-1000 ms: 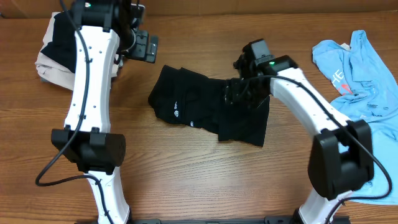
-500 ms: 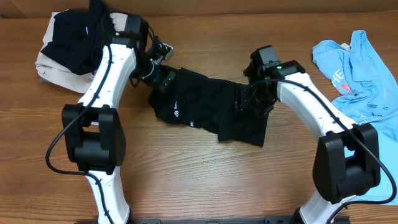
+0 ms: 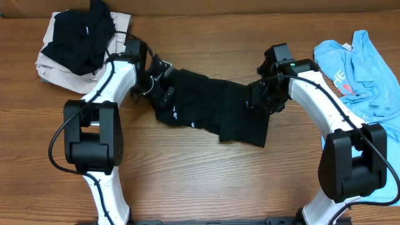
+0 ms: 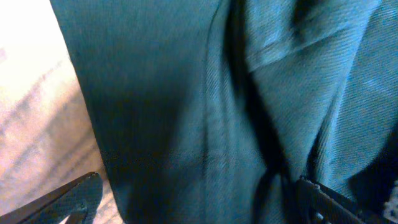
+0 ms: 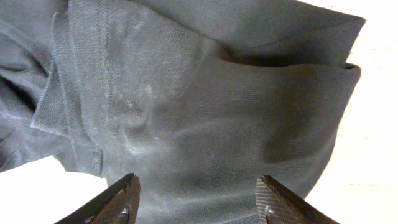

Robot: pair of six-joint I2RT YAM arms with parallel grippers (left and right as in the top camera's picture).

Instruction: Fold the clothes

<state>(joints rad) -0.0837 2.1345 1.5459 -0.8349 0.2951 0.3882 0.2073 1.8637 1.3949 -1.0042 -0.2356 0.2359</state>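
The black top lies rumpled across the middle of the counter, and I stand at both its ends. My left jaws are wide apart over its left edge and my right jaws are apart over its right part. Neither pair is clamped on anything.

The danger, as I judge it, is biting more than one layer. The cloth is doubled over itself in overlapping flaps, so closing here could gather a thick wad and drag the whole garment instead of lifting one edge. On the left, one tip sits by bare wood and the other over cloth, so a shallow bite could slip off the hem.

The fabric is soft, matte and finely woven, with stitched seams and a small white logo. Its outline is limp, creased and irregular. The light-blue T-shirt lies well apart at the right, and the beige and black pile sits at the far left corner.
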